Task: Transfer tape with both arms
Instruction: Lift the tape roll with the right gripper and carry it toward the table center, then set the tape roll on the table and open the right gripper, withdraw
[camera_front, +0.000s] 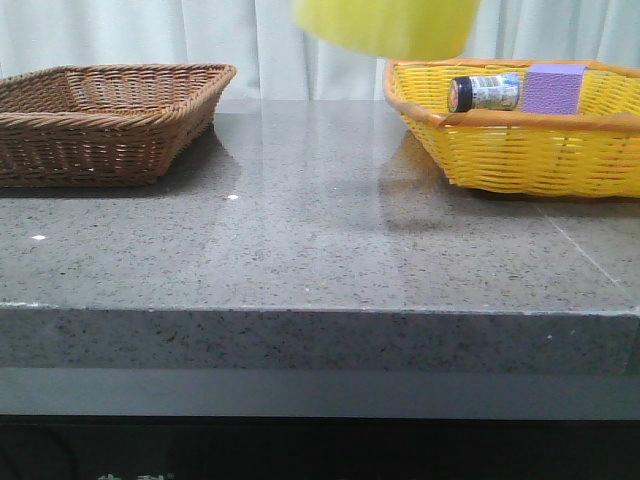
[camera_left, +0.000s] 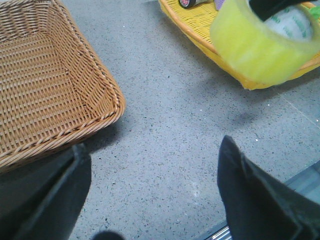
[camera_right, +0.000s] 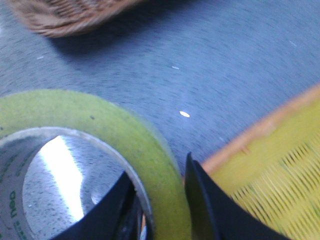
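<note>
Translucent yellow, the tape (camera_front: 386, 25) is held aloft, its wall pinched by the right gripper (camera_right: 182, 200), at the inner edge of the yellow basket (camera_front: 540, 150). The left gripper (camera_left: 152, 192), fingers spread and empty, is seen high over the surface (camera_front: 320, 230); from it the tape lies toward two o'clock, with nothing between. The brown basket (camera_front: 100, 120) sits at ten o'clock.

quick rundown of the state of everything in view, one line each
tape: lifted off the table, pinched through its wall by the right gripper
left gripper: open, holding nothing, over the table
brown basket: upright, nothing visible inside
yellow basket: upright, holds bottle and block
bottle: lying on its side
purple block: resting beside the bottle
</note>
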